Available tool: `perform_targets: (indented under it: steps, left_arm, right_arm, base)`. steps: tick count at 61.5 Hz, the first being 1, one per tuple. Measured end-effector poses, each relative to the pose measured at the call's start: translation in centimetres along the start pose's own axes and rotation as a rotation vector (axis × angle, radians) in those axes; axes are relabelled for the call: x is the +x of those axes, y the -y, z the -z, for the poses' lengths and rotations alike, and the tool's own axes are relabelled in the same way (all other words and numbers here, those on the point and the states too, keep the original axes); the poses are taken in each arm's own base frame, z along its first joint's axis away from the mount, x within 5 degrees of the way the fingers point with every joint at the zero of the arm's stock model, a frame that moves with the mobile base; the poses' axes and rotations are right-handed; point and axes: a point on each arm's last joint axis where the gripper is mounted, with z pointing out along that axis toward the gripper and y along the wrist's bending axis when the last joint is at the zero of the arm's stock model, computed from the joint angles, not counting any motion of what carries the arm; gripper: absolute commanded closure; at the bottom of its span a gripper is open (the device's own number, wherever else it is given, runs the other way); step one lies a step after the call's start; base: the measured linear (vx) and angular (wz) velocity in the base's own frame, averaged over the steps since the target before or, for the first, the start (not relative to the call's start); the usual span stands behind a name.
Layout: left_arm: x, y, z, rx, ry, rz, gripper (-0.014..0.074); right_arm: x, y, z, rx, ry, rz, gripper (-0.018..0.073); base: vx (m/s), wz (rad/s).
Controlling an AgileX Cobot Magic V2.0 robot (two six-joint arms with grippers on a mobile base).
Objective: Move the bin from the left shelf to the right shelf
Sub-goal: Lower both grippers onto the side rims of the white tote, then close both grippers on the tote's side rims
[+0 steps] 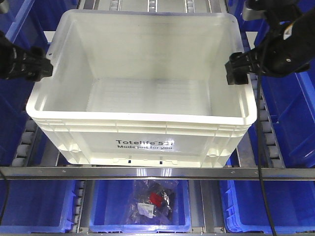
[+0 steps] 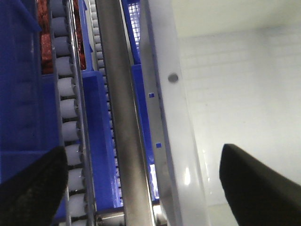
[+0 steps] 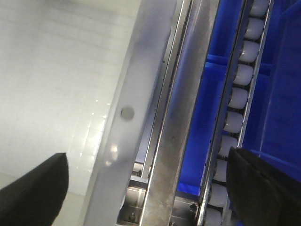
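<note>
At the far left a deep blue plastic bin (image 1: 12,123) stands beside the shelf lane. A grey steel roller track (image 1: 25,142) runs between it and the middle lane. The black left gripper (image 1: 43,68) hangs at the left wall of the large white rectangular plastic tote (image 1: 142,142), level with its ribbed rim. In the left wrist view its two black fingers (image 2: 28,188) are spread wide. One lies over the white rollers outside the tote and the other over the pale interior, and the rim runs between them untouched. This gripper grasps nothing.

The tote stands on the rollers in the middle lane of the upper level, open-topped, with its smooth floor showing. Its front wall, printed in black with "Totelife 521 Made just for you", faces the camera just behind a horizontal steel crossbar (image 1: 157,172). Below that bar a smaller blue plastic bin (image 1: 106,211) holds a clear plastic bag (image 1: 155,201) of black and red parts, too small to identify.

The black right gripper (image 1: 235,73) sits at the tote's right rim, and a black cable (image 1: 259,147) hangs down from its arm. In the right wrist view its fingers (image 3: 33,188) are likewise parted. One is over the tote's inside and the other over the outer roller track, with the rim and a steel rail between them, so it clamps nothing either. Farther right stand more blue plastic bins (image 1: 295,113).
</note>
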Motion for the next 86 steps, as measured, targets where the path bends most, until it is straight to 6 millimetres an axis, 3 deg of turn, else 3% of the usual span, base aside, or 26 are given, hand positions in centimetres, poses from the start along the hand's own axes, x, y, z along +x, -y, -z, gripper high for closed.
perform_targets:
  steps: [15, 26, 37, 59, 71, 86]
  left_arm:
    - [-2.3, 0.3, -3.5, 0.017, -0.042, 0.048, 0.0011]
    - [-3.4, 1.4, -4.9, 0.045, -0.055, 0.033, 0.0013]
    - [-3.8, 3.2, -5.5, 0.048, -0.061, 0.0, 0.0013]
    - [-3.5, 2.4, -5.6, -0.065, -0.103, 0.047, 0.0013]
    - [-3.3, 2.4, -5.6, -0.072, -0.122, 0.049, 0.0013]
    - [-3.1, 2.3, -5.6, -0.077, -0.143, 0.05, 0.0013]
  right_arm:
    - [-1.9, 0.0, -2.3, 0.035, -0.052, -0.055, -0.0061]
    - [-2.6, -0.1, -2.9, 0.041, -0.078, -0.084, -0.0051]
    - [-2.6, -0.1, -3.2, 0.047, -0.091, -0.107, -0.0043]
    - [-2.5, -2.5, -3.8, 0.112, -0.087, -0.082, -0.0034]
    - [-2.4, -3.0, -4.8, 0.083, -0.117, -0.126, -0.0025]
    - [-2.4, -2.9, -4.8, 0.097, -0.112, -0.171, 0.006]
  base:
    - [0.0, 0.0]
    - [0.0, 0.0]
    - [0.0, 0.0]
    - [0.0, 0.0]
    - [0.0, 0.0]
    - [0.0, 0.0]
